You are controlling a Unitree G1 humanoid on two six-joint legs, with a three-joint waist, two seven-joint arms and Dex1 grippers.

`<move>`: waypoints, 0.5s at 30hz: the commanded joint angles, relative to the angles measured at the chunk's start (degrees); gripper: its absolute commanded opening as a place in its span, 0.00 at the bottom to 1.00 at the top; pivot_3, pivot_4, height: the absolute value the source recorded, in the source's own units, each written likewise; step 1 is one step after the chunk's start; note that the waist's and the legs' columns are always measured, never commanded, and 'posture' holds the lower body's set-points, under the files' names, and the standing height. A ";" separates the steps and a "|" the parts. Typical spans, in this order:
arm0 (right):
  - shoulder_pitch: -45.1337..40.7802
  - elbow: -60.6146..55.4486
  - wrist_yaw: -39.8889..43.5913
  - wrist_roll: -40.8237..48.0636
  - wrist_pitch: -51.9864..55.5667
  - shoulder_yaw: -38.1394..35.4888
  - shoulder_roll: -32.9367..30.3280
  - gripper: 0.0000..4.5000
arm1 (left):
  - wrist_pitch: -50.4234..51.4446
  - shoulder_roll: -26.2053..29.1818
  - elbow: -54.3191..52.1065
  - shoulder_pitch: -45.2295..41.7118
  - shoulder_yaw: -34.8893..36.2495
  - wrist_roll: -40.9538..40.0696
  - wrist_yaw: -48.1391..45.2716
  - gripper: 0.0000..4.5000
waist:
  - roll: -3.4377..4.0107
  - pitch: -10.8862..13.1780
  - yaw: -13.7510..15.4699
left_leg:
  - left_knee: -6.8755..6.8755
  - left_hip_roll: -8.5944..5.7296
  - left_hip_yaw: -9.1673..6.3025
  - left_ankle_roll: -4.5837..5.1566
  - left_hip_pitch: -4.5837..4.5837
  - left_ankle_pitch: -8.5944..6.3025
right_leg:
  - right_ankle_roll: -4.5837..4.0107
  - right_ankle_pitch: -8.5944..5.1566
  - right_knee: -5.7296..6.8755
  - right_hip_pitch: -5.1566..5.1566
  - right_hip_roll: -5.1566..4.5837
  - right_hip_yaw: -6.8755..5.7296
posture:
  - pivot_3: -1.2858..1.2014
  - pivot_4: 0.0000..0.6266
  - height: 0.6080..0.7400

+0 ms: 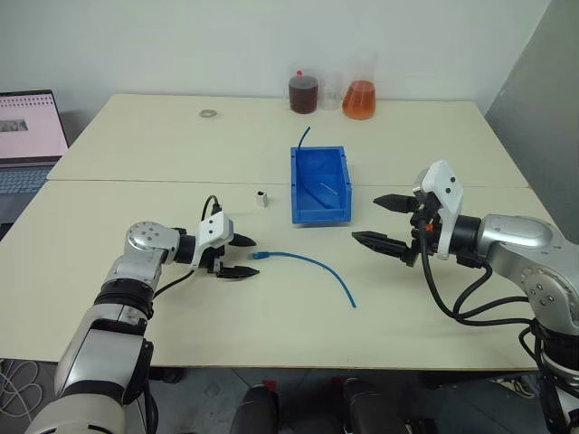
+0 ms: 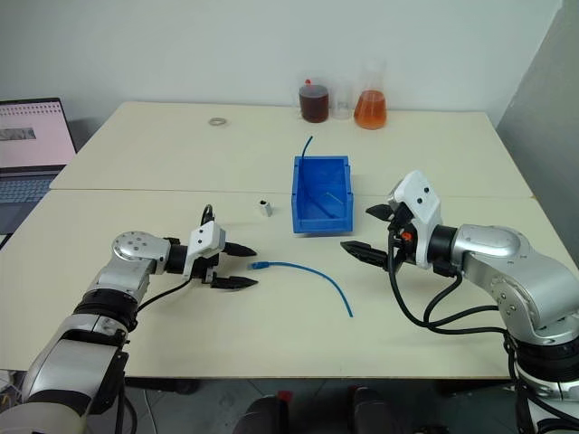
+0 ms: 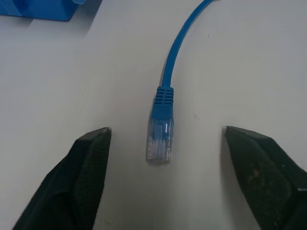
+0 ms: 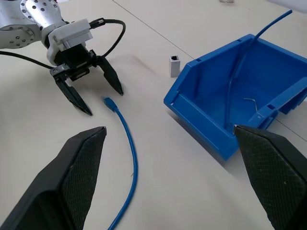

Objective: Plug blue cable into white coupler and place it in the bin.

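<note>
Your pale desk (image 1: 136, 154) meets a white wall; flasks (image 1: 359, 98) line its far edge. Mid-desk sits the bin (image 1: 318, 185), white coupler (image 1: 261, 198) beside it. Nearer lies the blue cable (image 1: 308, 264), plug between your open left pincer (image 1: 241, 256); right pincer (image 1: 382, 222) gapes.

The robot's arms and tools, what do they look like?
Both arms are silver-grey metal with black joint bands. Each wrist carries a white housing, and black cables loop from it along the arm. The left tool and right tool each have two tapered black fingers with finely textured inner faces.
</note>
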 commanded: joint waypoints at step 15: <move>0.80 -2.29 -1.59 2.07 -0.83 -0.35 -0.27 1.00 | 7.45 0.07 -8.16 3.30 0.91 -0.84 -3.43 0.05 | 0.01 -0.01 -1.00 | 0.00 0.01 0.00 0.01 0.03 0.00 | 0.00 -0.01 0.08 0.00 0.00 0.03 | 0.52 0.24 1.00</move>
